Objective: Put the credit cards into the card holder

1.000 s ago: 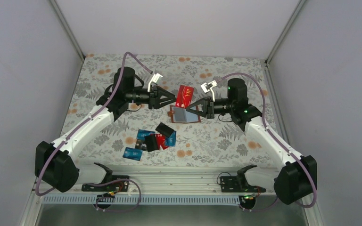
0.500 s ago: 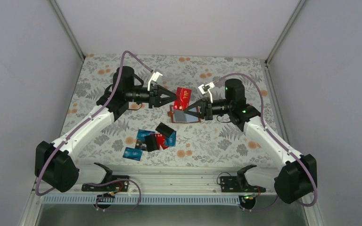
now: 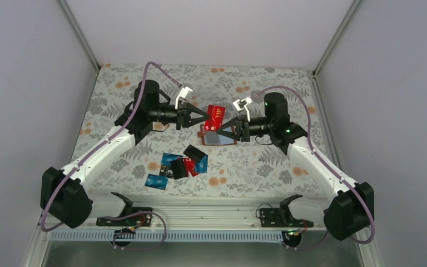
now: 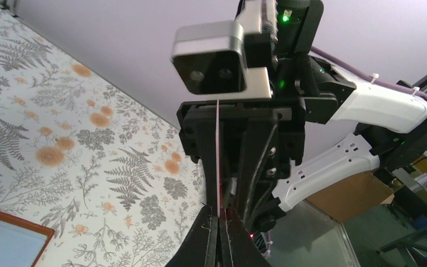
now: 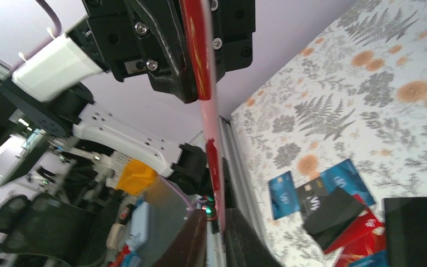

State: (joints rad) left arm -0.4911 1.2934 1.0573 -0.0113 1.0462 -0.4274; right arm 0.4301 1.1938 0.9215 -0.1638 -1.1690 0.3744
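My left gripper (image 3: 201,115) is shut on a red credit card (image 3: 216,115) and holds it in the air above the open reddish-brown card holder (image 3: 218,136), which lies on the table with its grey sleeve up. In the left wrist view the card (image 4: 217,156) stands edge-on between the closed fingers of that gripper (image 4: 218,219). My right gripper (image 3: 226,124) faces it. In the right wrist view this gripper (image 5: 216,219) has its jaws narrowly apart around the card's (image 5: 203,67) other edge, with a gap on one side. Several other blue, red and black cards (image 3: 180,166) lie in a pile nearer the front.
The pile of cards (image 5: 339,200) and a separate black card (image 5: 414,222) show in the right wrist view. A corner of the card holder (image 4: 5,239) shows in the left wrist view. White walls close the floral table (image 3: 267,161) on three sides.
My right gripper has begun to open at the red card. My left gripper has closed on the card.
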